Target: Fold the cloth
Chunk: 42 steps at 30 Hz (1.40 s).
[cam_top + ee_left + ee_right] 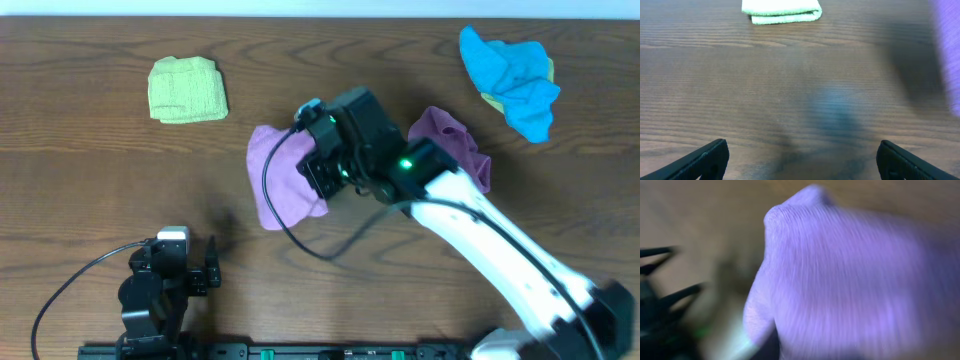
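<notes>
From above, the mauve cloth (278,190) hangs from my right gripper over the middle of the wooden counter (100,180). One flap hangs to the left and a separate, darker purple cloth lies bunched to the right. The head of my right arm (500,240) covers the stretch between them, a green light glowing on its body.

That overhead view hides the right jaws behind the arm's own housing. The right wrist camera does a little better: blurred purple terry fills about half the frame, pressed close to the lens. The right jaws are nearly together, holding the fabric.

The left arm (150,300) sits at the near edge, well apart from the cloth. Its wrist camera shows what the overhead cannot: the left jaws stand wide apart, their dark fingertips (705,159) at the bottom corners of the frame with only bare wood between them. A sliver of purple shows at that view's right edge.

A lime-green cloth (187,90) lies neatly folded at the far left, and the left wrist view shows its stacked layers edge-on. A bright blue cloth (510,75) is crumpled at the far right and appears only from overhead.
</notes>
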Available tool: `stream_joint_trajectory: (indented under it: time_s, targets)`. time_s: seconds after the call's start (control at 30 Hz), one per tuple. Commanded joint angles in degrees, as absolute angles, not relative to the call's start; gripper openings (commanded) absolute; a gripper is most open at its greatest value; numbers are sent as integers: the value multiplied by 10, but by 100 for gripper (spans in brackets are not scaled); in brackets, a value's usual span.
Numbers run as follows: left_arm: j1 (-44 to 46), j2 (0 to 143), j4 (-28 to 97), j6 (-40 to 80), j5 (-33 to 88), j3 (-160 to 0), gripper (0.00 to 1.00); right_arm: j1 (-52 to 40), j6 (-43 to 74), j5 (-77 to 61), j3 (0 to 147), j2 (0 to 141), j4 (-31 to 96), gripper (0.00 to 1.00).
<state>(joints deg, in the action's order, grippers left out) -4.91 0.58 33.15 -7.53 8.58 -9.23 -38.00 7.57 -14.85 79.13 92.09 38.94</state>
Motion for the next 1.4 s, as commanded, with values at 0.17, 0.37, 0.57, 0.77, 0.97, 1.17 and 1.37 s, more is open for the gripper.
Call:
stream_joint_trajectory:
  time_s: [0.17, 0.37, 0.57, 0.77, 0.97, 1.17, 1.37]
  targets:
    - [-48, 2, 331, -77, 86, -88, 95, -298, 88, -65, 803, 940, 355, 99]
    - [-48, 2, 329, -77, 86, -88, 96, -274, 90, -137, 801, 938, 431, 99]
    - [-48, 2, 329, -77, 86, -88, 96, -274, 28, -138, 775, 970, 487, 94]
    - [-48, 2, 329, -77, 86, -88, 95, -273, -31, -147, 739, 996, 470, 83]
    - [-48, 2, 329, -37, 86, -88, 95, -273, -58, -179, 717, 1044, 450, 80]
    - [-48, 2, 329, 11, 87, -88, 95, -274, -70, -222, 715, 1076, 435, 83]
    - [-48, 2, 329, 14, 86, -88, 95, -274, -70, -250, 715, 1098, 424, 82]
